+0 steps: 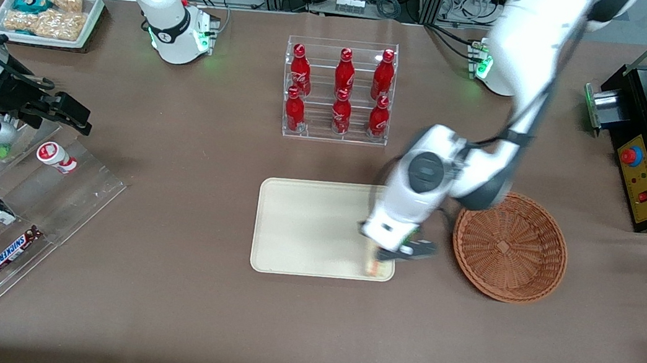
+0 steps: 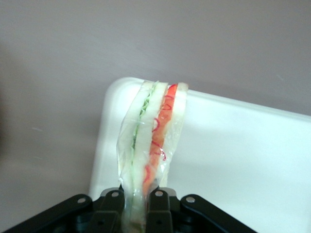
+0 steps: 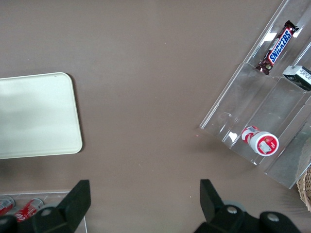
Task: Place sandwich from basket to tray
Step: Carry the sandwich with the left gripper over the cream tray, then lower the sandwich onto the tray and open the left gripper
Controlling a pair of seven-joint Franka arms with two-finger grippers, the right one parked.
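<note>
Sandwich (image 2: 153, 141) in clear wrap stands on edge, pinched between the two fingers of the gripper (image 1: 387, 253), its red filling stripe showing. It sits over the corner of the tray (image 1: 305, 229) closest to the basket (image 1: 510, 246) and to the front camera. The tray lies mid-worktop, with the wicker basket just beside it toward the working arm's end. A rack of red bottles (image 1: 338, 91) stands farther from the camera.
</note>
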